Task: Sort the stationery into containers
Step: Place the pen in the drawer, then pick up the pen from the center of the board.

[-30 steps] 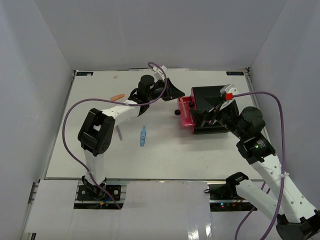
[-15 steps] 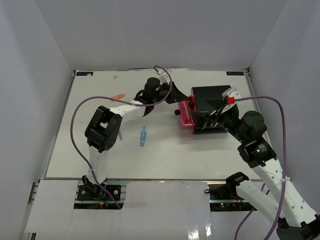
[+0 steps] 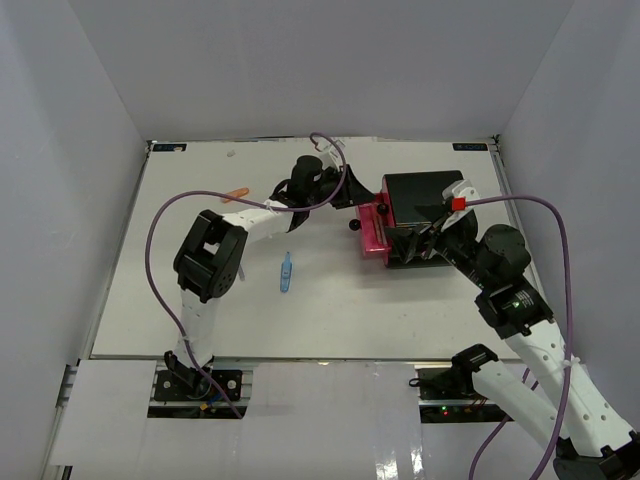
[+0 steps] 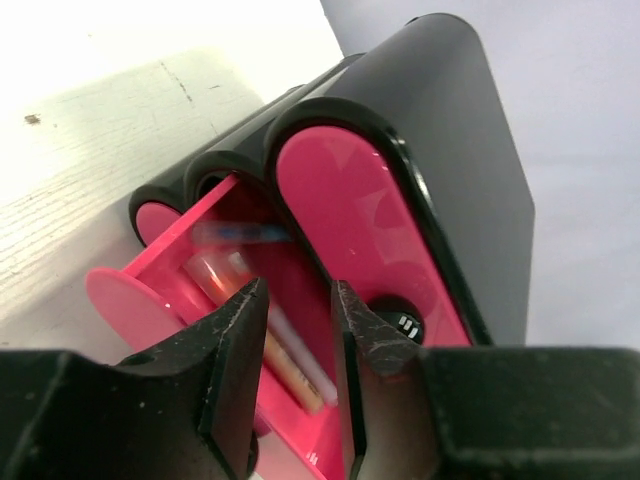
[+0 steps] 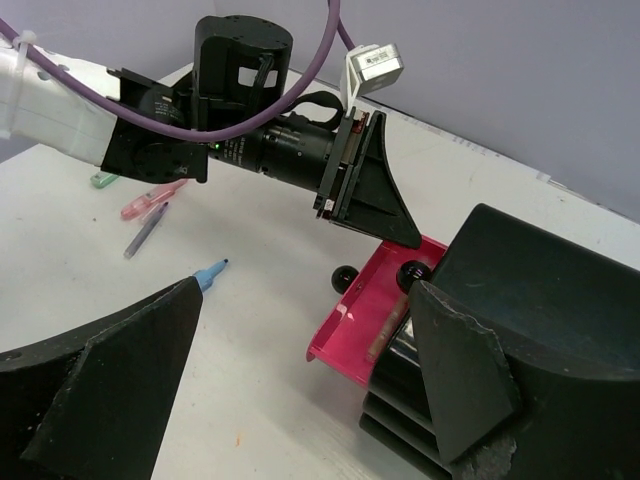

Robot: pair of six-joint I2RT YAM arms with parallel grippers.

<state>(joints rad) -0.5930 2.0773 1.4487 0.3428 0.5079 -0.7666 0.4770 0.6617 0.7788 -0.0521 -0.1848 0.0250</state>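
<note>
Stationery (image 3: pixel 286 272) from above: a light-blue piece (image 3: pixel 286 272) mid-table and an orange pen (image 3: pixel 236 193) farther left on the white table (image 3: pixel 180 300), which is walled in pale grey. My left gripper (image 3: pixel 358 197) hangs over the open pink drawer (image 3: pixel 372 235) of the black cabinet (image 3: pixel 425 195). My right gripper (image 3: pixel 420 240) is at its near side.

Left wrist: my fingers (image 4: pixel 235 340) are slightly parted, pinching nothing, above pens (image 4: pixel 290 365) in that drawer.

Right wrist: jaws spread wide, empty. Pink pens (image 5: pixel 145 205) lie well left of the drawer.
</note>
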